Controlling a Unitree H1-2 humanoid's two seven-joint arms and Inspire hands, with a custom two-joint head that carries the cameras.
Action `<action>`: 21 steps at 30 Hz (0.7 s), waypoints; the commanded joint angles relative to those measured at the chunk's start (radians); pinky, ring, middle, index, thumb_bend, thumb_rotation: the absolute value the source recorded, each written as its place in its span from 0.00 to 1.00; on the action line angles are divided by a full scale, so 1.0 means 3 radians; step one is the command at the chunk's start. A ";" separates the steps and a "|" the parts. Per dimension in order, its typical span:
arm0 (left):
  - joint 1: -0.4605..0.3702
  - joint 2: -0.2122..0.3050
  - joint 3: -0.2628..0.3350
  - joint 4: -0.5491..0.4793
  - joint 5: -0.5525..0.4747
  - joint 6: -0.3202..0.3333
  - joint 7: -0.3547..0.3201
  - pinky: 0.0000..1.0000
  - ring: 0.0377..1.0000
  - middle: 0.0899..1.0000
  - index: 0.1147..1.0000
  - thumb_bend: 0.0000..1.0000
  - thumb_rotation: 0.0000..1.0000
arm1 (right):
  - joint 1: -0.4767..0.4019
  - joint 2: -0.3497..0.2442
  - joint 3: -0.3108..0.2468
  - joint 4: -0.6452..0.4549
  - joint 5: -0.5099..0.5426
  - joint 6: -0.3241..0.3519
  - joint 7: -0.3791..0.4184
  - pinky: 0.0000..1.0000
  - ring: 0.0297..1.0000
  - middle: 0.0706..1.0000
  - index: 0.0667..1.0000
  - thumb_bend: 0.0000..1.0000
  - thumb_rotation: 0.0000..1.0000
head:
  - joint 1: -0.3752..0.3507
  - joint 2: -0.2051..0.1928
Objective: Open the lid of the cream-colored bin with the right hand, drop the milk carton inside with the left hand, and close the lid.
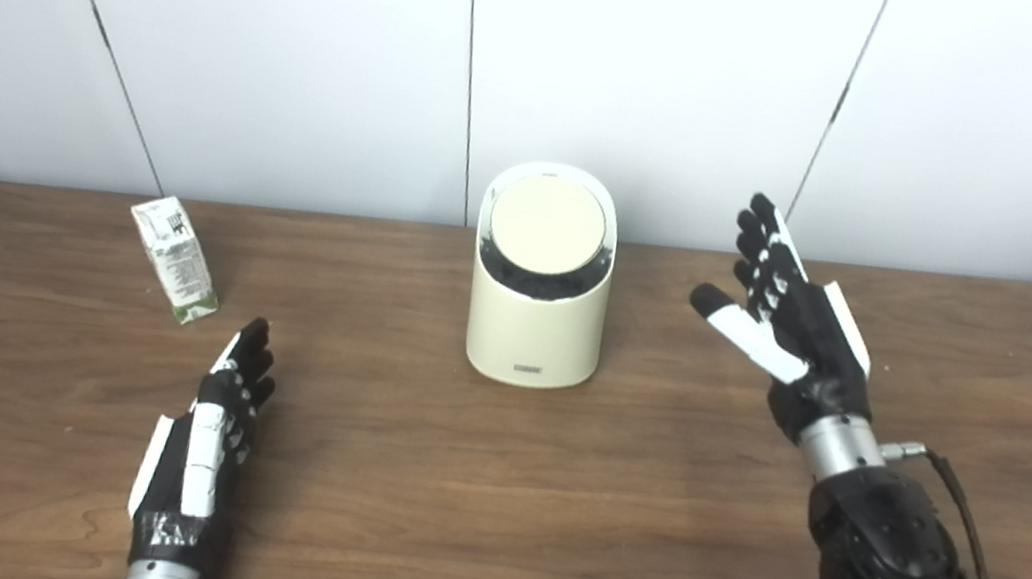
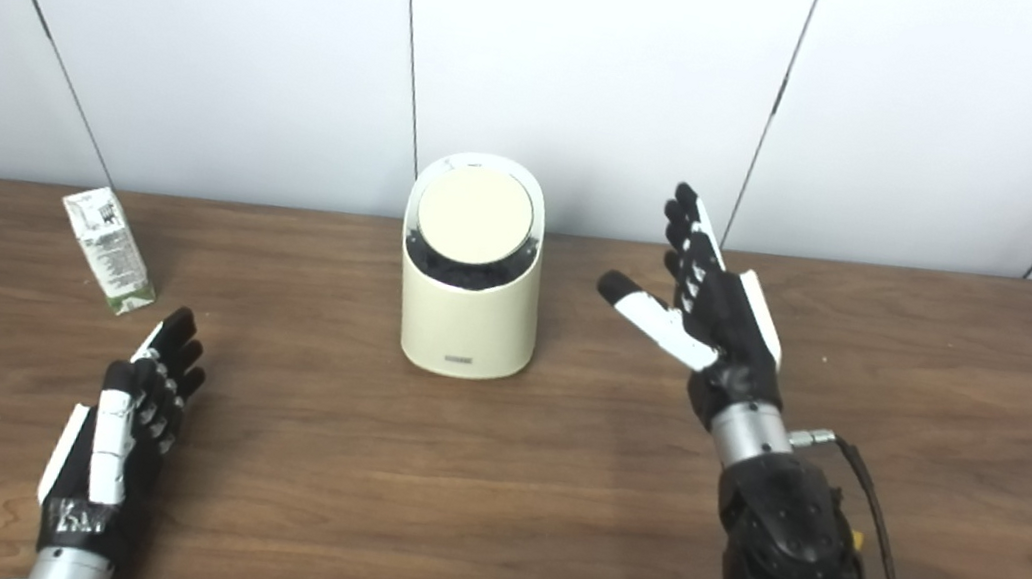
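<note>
The cream-colored bin [image 1: 534,333] stands upright at the middle of the table, its round lid [image 1: 547,223] tilted toward the front on top. A small white and green milk carton [image 1: 175,259] stands upright at the left rear. My left hand [image 1: 206,448] rests low near the front left, open and empty, its fingertips a short way in front of the carton. My right hand [image 1: 791,308] is raised to the right of the bin, open, palm turned toward the bin, apart from it.
The brown wooden table [image 1: 488,488] runs back to white wall panels [image 1: 309,38]. A black cable [image 1: 973,556] trails along my right forearm. The table's right rear corner is rounded.
</note>
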 commanded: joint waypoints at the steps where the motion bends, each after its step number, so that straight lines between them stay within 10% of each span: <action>1: 0.0087 -0.0082 -0.0041 0.0103 -0.0011 -0.0103 0.0018 1.00 1.00 1.00 1.00 0.63 0.95 | -0.0216 0.0016 0.0047 -0.0064 -0.0137 0.0048 -0.0058 0.99 0.98 0.97 0.99 0.91 0.52 | 0.0001 -0.0002; 21: 0.0056 -0.0103 -0.0115 0.0157 0.0191 -0.0151 0.0053 1.00 1.00 1.00 1.00 0.66 0.91 | -0.1094 0.0010 0.0563 0.0813 -0.1338 -0.0215 -0.0388 0.83 0.93 0.97 0.97 0.95 0.38 | 0.0019 -0.0027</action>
